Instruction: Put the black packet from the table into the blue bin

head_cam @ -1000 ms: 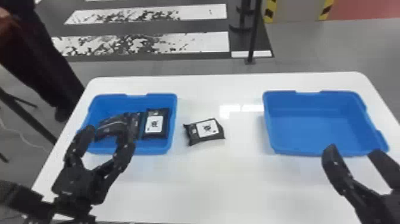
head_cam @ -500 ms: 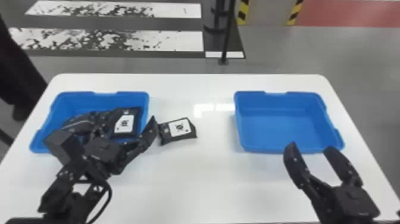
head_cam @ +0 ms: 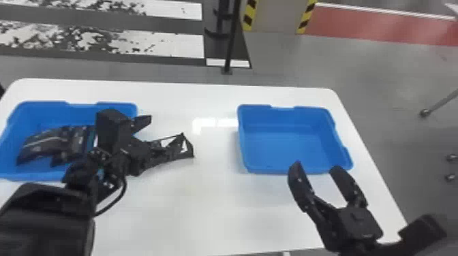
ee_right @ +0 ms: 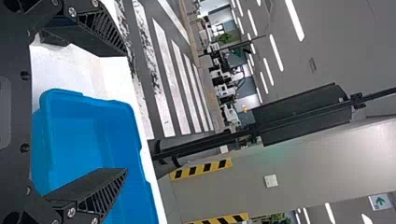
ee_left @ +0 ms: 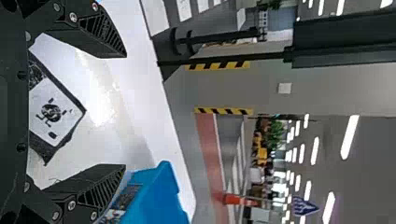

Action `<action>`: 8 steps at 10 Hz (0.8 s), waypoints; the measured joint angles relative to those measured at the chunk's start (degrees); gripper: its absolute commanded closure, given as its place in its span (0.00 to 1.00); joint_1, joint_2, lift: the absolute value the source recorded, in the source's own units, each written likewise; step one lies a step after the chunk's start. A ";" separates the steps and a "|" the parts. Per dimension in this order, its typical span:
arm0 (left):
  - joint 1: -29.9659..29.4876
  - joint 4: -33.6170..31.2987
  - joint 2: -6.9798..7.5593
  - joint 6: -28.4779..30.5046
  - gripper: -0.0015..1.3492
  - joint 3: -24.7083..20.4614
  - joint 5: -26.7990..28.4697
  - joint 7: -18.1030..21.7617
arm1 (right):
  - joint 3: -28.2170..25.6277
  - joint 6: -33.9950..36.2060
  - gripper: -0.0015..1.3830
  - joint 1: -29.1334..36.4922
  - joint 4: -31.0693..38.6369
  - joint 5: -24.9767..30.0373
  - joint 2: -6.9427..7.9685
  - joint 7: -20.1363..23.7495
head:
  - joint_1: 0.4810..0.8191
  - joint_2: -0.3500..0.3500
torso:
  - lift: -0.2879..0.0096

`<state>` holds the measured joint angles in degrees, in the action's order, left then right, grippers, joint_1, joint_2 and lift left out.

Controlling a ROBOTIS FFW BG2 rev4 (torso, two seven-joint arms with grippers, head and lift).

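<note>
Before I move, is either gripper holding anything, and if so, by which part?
Nothing is held: left gripper and right gripper are both open, and the black packet lies on the table.

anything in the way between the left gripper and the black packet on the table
Nothing visible is: in the left wrist view, the black packet lies on the white table, with no bin or other object between it and the open left gripper.
</note>
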<state>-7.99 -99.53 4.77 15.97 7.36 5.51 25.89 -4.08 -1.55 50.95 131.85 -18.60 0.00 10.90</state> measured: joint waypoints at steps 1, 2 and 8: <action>3.49 3.77 -0.71 3.34 0.15 0.00 5.18 2.16 | 0.04 -0.02 0.10 -0.04 -0.04 -0.03 0.00 0.00 | 0.63 0.27 | 0.60; 6.37 6.88 -1.10 6.24 0.14 0.32 10.29 3.41 | 0.02 -0.02 0.10 -0.05 -0.12 -0.09 0.00 0.00 | 0.63 0.28 | 0.60; 13.41 16.05 -0.81 13.26 0.94 7.35 15.67 5.86 | -0.01 -0.03 0.10 -0.17 -0.46 -0.37 0.00 0.00 | 0.63 0.24 | 0.60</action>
<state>5.42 -83.48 3.96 29.24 14.71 21.19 31.75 -4.09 -1.58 50.77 131.38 -18.97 0.00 10.90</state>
